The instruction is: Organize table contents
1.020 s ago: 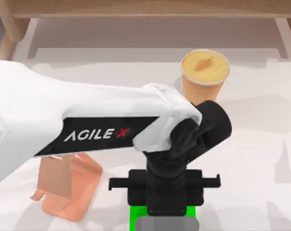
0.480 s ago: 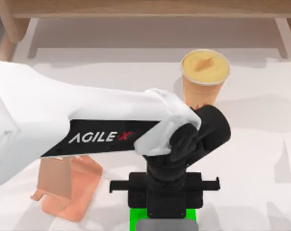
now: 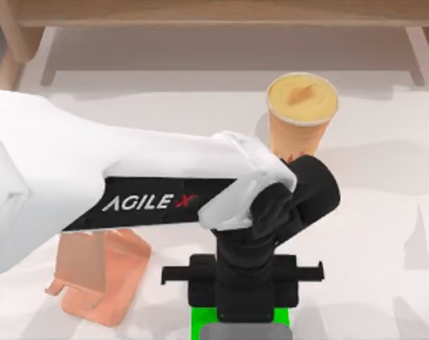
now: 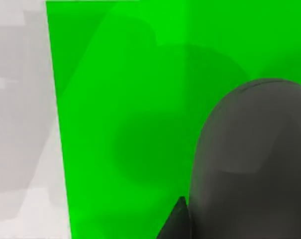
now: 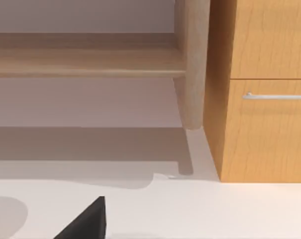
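My left arm reaches in from the left of the table (image 3: 384,234), and its gripper (image 3: 244,308) points down over the bright green pad (image 3: 200,322) at the front edge. A dark grey mouse (image 3: 246,331) lies on that pad right under the gripper. The left wrist view has the mouse (image 4: 250,169) close up on the green pad (image 4: 120,99), with a dark tip of the gripper touching its edge. A tall orange cup (image 3: 302,113) with an open top stands upright behind the arm's wrist. A black edge of my right gripper (image 5: 85,224) sits low over the white tabletop.
A salmon-pink phone stand (image 3: 104,280) sits at the front left, partly under the left arm. A light wooden shelf (image 3: 214,14) runs along the back. The right wrist view faces the shelf leg (image 5: 192,64) and a wooden drawer cabinet (image 5: 264,89).
The left forearm has shifted slightly towards the front right over the last second. The gripper, mouse and cup have held their places.
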